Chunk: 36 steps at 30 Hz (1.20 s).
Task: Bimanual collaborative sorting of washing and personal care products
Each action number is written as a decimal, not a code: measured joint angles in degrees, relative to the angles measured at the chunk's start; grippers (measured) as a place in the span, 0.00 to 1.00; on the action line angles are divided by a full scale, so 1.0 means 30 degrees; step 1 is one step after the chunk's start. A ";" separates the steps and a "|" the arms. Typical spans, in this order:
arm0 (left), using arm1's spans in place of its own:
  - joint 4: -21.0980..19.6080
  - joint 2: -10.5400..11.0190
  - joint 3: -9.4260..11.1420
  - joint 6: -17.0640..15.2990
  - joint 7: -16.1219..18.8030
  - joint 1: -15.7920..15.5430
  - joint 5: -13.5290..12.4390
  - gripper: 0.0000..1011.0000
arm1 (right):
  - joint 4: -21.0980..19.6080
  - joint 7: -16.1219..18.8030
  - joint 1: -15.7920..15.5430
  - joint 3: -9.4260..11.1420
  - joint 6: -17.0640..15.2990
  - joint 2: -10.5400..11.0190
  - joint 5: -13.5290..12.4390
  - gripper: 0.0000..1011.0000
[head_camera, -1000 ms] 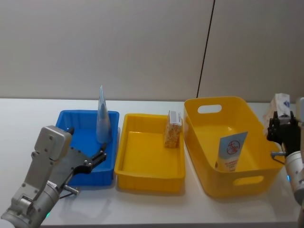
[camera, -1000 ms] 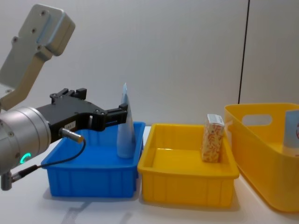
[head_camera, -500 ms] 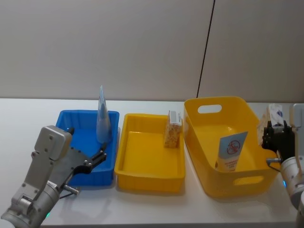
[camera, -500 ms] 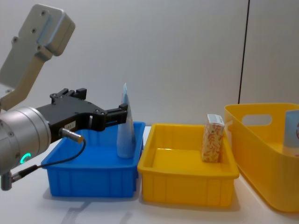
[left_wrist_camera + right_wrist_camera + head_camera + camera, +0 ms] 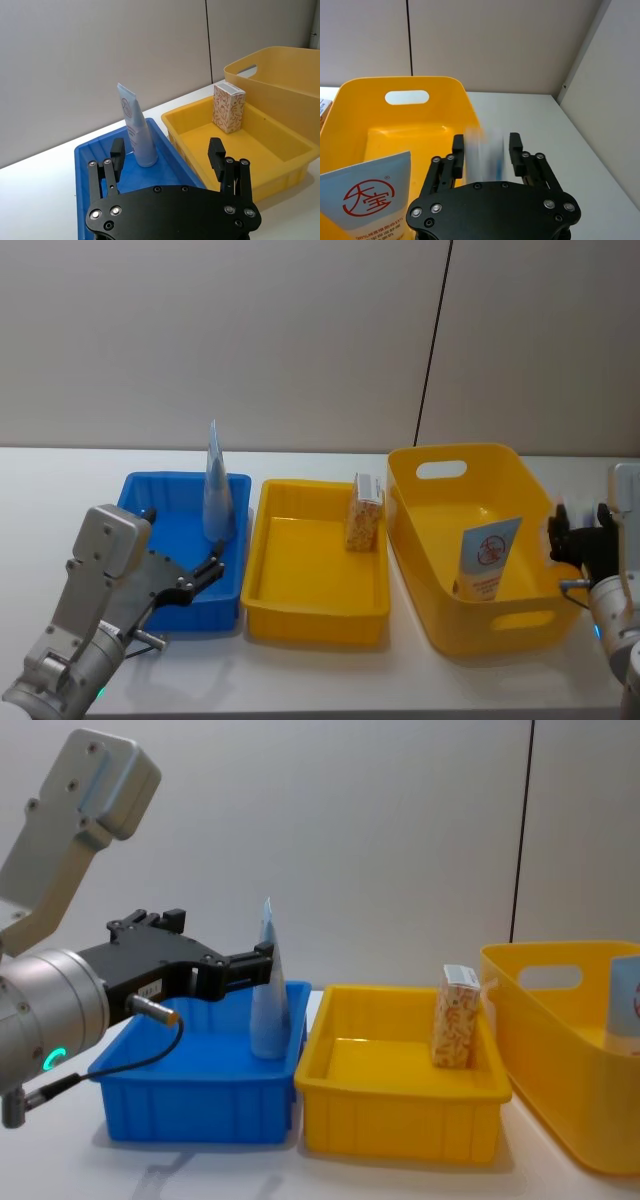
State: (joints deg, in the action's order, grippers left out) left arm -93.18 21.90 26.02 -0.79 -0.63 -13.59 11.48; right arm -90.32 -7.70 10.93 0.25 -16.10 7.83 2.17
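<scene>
A pale blue tube (image 5: pixel 214 485) stands upright in the blue bin (image 5: pixel 200 612). My left gripper (image 5: pixel 215 565) hovers open at the bin's near edge, short of the tube (image 5: pixel 136 130). An orange-patterned carton (image 5: pixel 363 512) stands at the back right of the yellow tray (image 5: pixel 315 615). A second tube with a red logo (image 5: pixel 487 558) leans in the deep yellow basket (image 5: pixel 500 625). My right gripper (image 5: pixel 578 530) is at the basket's right rim. A blurred whitish-blue carton (image 5: pixel 485 160) lies in the gap of the right gripper (image 5: pixel 486 145).
The three containers stand side by side on a white table (image 5: pixel 60 480), blue bin on the left, basket on the right. A grey wall runs close behind them. Bare table lies in front of the containers and to the right of the basket.
My right gripper has come down and slightly left beside the basket. The whitish-blue carton no longer rises above it in the head view. The left arm has not moved.
</scene>
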 joint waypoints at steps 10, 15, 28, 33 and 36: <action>0.0000 -0.0001 0.0000 0.0000 0.0000 0.0000 0.0000 0.99 | 0.0037 -0.0028 0.0001 0.0037 -0.0131 -0.0051 0.0016 0.80; 0.0001 -0.0001 -0.0001 0.0000 0.0000 0.0001 0.0000 0.99 | 0.0043 -0.0031 -0.0001 0.0056 -0.0152 -0.0074 0.0024 0.94; 0.0000 -0.0001 0.0000 0.0000 0.0000 0.0000 0.0001 0.99 | -0.0457 0.0522 -0.0160 0.0475 0.1234 -0.0385 -0.0654 0.99; 0.0000 -0.0002 0.0000 0.0000 0.0000 0.0001 0.0000 0.99 | -0.0816 0.0774 -0.0261 0.0745 0.2037 -0.0589 -0.1076 0.99; 0.0000 -0.0001 0.0000 0.0000 0.0000 0.0001 0.0001 0.99 | -0.1108 0.0946 -0.0325 0.0951 0.2524 -0.0728 -0.1381 0.99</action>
State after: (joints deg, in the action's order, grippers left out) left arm -93.18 21.89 26.03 -0.79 -0.63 -13.59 11.48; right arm -93.64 -4.86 9.95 3.11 -8.52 5.64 -1.97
